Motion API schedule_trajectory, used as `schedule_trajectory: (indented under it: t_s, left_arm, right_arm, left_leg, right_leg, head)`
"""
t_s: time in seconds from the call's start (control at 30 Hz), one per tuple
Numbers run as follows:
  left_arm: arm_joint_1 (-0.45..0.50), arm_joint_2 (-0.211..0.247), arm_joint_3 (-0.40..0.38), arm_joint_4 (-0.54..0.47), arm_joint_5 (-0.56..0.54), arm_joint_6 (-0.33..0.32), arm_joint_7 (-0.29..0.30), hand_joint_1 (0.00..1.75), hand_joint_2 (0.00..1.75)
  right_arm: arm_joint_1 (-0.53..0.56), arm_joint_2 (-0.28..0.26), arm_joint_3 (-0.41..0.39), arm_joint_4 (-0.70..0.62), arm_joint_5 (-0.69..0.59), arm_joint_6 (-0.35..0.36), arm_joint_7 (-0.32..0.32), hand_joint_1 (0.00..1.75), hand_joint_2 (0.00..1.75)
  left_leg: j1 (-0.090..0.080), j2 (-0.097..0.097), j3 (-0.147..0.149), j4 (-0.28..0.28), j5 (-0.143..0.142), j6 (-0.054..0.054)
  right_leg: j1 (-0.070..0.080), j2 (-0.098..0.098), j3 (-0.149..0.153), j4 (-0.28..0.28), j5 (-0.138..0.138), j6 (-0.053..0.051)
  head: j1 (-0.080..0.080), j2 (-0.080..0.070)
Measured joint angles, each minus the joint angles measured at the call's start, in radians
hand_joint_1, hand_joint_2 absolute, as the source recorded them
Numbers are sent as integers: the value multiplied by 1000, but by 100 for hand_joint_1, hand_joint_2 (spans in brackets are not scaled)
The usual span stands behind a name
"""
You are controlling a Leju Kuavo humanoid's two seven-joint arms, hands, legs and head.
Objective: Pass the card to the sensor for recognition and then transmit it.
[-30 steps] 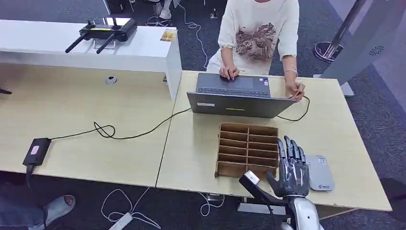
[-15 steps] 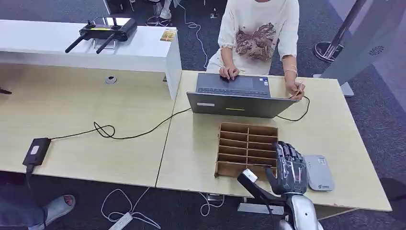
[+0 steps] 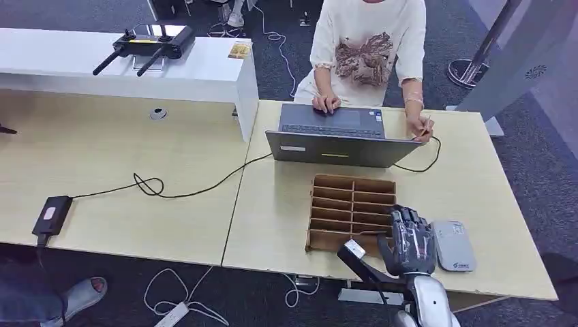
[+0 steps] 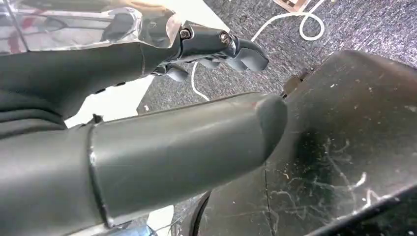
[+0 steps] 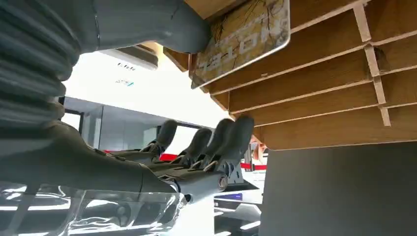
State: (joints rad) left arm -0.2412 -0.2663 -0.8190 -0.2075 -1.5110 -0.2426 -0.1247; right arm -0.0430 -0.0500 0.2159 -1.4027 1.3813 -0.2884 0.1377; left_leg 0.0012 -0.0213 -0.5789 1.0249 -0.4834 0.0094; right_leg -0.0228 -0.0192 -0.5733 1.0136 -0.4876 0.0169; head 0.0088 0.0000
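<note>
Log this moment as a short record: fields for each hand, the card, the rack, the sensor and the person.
right hand: at the near right corner of the rack, thumb against the card, fingers spread; not clear that it grips yet
left hand: hangs above the carpet, fingers open, holding nothing
card: at the right thumb, by the edge of the rack
rack: wooden, slotted, between laptop and table edge
sensor: grey pad flat on the table, right of the rack
person: seated behind the laptop, hands at it

1 card (image 5: 241, 37), 1 wooden rack (image 3: 352, 212), 1 card reader (image 3: 454, 245), 1 laptop (image 3: 334, 136), 1 person (image 3: 368, 48), 2 hands: right hand (image 3: 409, 240), left hand (image 4: 147, 147).
</note>
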Motion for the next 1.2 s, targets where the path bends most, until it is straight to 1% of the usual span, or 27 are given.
schedule_trajectory:
  t_s: [0.07,0.1,0.13,0.17,0.2,0.23,0.4,0.43,0.5,0.6,0.63,0.7,0.77,0.8,0.87,0.9,0.97,1.0,1.07,1.13,1.2]
  left_arm:
    - [0,0,0,0,0,1,0,0,0]
    - [0,0,0,0,0,1,0,0,0]
    - [0,0,0,0,0,1,0,0,0]
    - [0,0,0,0,0,1,0,0,0]
    - [0,0,-1,0,0,1,0,0,0]
    - [0,0,0,0,0,2,0,0,0]
    - [0,0,-1,0,2,2,1,0,0]
    - [0,0,-1,0,2,2,1,0,0]
    - [0,0,0,0,3,1,1,0,0]
    - [0,0,-1,0,4,0,2,0,0]
    - [0,0,-1,0,5,0,2,0,0]
    - [0,0,-1,0,6,-2,3,0,0]
    - [0,0,-1,0,12,-7,8,0,0]
    - [0,0,0,0,15,-9,9,0,0]
    - [0,0,-1,0,20,-15,9,0,0]
    - [0,1,0,0,23,-18,10,0,0]
    - [0,1,0,0,28,-22,11,0,0]
    - [0,1,0,0,34,-27,13,0,0]
    - [0,1,0,0,50,-41,22,0,0]
    - [0,1,0,0,55,-47,26,0,0]
    - [0,1,0,0,58,-50,28,0,0]
  right_arm:
    - [-2,0,0,5,-3,-2,0,72,175]
    - [-2,0,0,6,-3,-3,0,79,175]
    - [-3,0,0,8,-3,-3,-1,82,175]
    - [-3,0,0,10,-3,-4,-1,93,175]
    - [-4,0,0,11,-4,-5,-1,117,175]
    - [-4,0,0,12,-5,-6,-1,127,175]
    - [-5,0,0,14,-8,-14,2,147,175]
    - [-5,0,0,14,-11,-18,2,148,175]
    - [-5,0,1,14,-18,-21,5,150,175]
    - [-4,0,1,14,-18,-21,6,145,175]
    - [-3,0,1,14,-18,-21,6,148,175]
    - [-3,0,1,14,-18,-21,8,148,175]
    - [-2,0,1,13,-18,-21,9,145,175]
    - [-1,0,1,12,-18,-21,9,148,175]
    - [1,0,1,12,-18,-22,11,147,175]
    - [2,0,1,11,-18,-22,12,150,175]
    - [5,0,1,9,-18,-22,12,150,175]
    - [6,0,1,8,-18,-22,12,145,175]
    - [9,-1,1,2,-18,-21,16,143,175]
    - [11,0,1,0,-18,-21,16,133,175]
    - [12,-1,1,-3,-17,-21,17,126,175]
  left_leg:
    - [0,0,0,0,0,0]
    - [0,0,0,0,0,0]
    - [0,0,0,0,0,0]
    - [0,0,0,0,0,0]
    - [0,0,0,0,0,0]
    - [0,0,0,0,0,0]
    - [0,0,0,0,0,0]
    - [0,0,0,0,0,0]
    - [0,0,0,0,0,0]
    - [0,0,0,0,0,0]
    - [0,0,0,0,0,0]
    - [0,0,0,0,0,0]
    - [0,0,0,0,0,0]
    - [0,0,0,0,0,0]
    - [0,0,0,0,0,0]
    - [0,0,0,0,0,0]
    - [0,0,0,0,0,0]
    - [0,0,0,0,0,0]
    - [0,0,0,0,0,0]
    - [0,0,0,0,0,0]
    - [0,0,0,0,0,0]
  right_leg:
    - [0,0,0,0,0,0]
    - [0,0,0,0,0,0]
    - [0,0,0,0,0,0]
    - [0,0,0,0,0,0]
    - [0,0,0,0,0,0]
    - [0,0,0,0,0,0]
    - [0,0,0,0,0,0]
    - [0,0,0,0,0,0]
    - [0,0,0,0,0,0]
    - [0,0,0,0,0,0]
    - [0,0,0,0,0,0]
    - [0,0,0,0,0,0]
    - [0,0,0,0,0,0]
    - [0,0,0,0,0,0]
    - [0,0,0,0,0,0]
    - [0,0,0,0,0,0]
    - [0,0,0,0,0,0]
    - [0,0,0,0,0,0]
    - [0,0,0,0,0,0]
    - [0,0,0,0,0,0]
    - [0,0,0,0,0,0]
  head:
    - [0,0]
    - [0,0]
    - [0,0]
    - [0,0]
    - [0,0]
    - [0,0]
    - [0,0]
    - [0,0]
    - [0,0]
    - [0,0]
    - [0,0]
    - [0,0]
    - [0,0]
    - [0,0]
    - [0,0]
    - [0,0]
    - [0,0]
    - [0,0]
    - [0,0]
    - [0,0]
    - [0,0]
